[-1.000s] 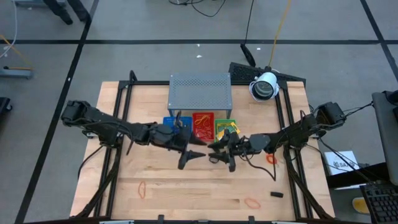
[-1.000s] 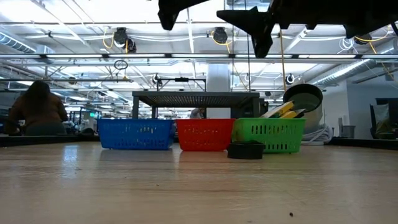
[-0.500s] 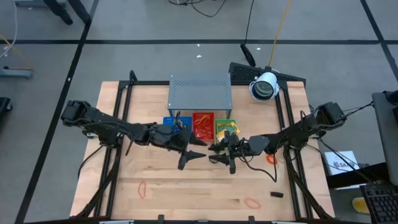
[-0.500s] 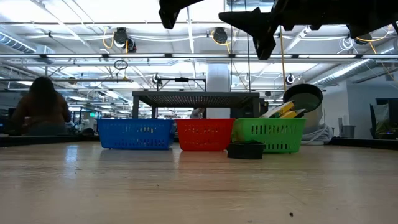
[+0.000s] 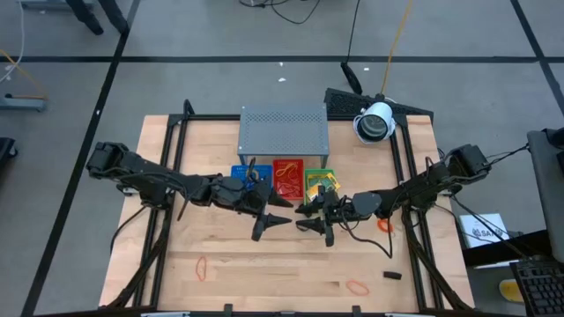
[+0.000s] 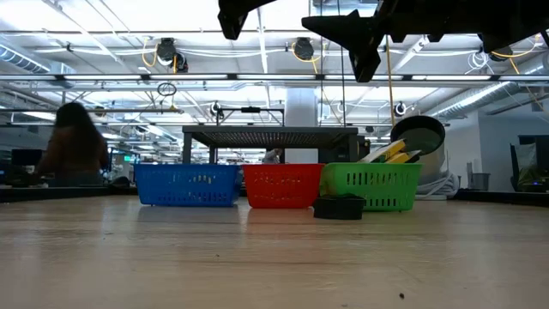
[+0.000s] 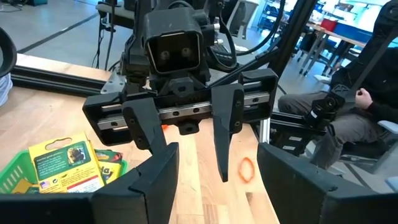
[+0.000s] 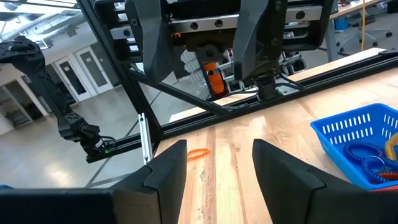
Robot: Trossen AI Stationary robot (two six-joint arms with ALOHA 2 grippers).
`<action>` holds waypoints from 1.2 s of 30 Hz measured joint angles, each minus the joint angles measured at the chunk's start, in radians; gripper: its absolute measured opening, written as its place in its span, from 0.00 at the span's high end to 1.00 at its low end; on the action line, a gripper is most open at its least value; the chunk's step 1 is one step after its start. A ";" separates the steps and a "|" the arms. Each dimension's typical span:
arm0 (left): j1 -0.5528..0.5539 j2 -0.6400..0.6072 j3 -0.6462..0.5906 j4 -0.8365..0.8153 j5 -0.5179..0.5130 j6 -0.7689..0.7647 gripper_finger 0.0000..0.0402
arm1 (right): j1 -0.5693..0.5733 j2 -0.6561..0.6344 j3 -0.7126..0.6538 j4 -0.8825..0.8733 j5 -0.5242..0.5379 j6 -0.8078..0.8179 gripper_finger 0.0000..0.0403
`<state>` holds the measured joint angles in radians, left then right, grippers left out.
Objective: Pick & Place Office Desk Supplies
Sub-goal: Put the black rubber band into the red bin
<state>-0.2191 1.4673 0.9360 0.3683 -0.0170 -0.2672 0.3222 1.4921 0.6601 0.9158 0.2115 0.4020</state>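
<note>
Both arms hover mid-surface, left tool (image 5: 271, 222) and right tool (image 5: 315, 220) facing each other, jaws spread, grasping nothing. Loose rubber bands (image 5: 383, 224) lie apart: one just beside the right arm, the nearer; others (image 5: 201, 268) along the front edge.

Lighting: bright, even, from ceiling strip lights (image 6: 129, 39). Bench (image 5: 264, 264): soft shadows. Low view: arms silhouetted against glare; background person (image 6: 75, 146) blurred.
</note>
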 joint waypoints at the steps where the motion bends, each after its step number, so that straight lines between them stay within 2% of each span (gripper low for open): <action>1: 0.000 0.000 0.000 0.000 0.000 0.000 0.44 | 0.000 0.000 0.000 0.000 0.000 -0.003 0.57; 27: -0.003 0.000 0.000 0.003 -0.018 0.030 0.44 | 0.000 0.000 0.000 0.000 0.000 -0.003 0.55; 36: -0.030 0.000 0.000 0.003 -0.018 0.018 0.44 | -0.011 0.001 0.000 0.070 -0.003 -0.105 0.55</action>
<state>-0.2490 1.4673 0.9360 0.3714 -0.0353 -0.2492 0.3107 1.4929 0.6601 0.9853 0.2081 0.2973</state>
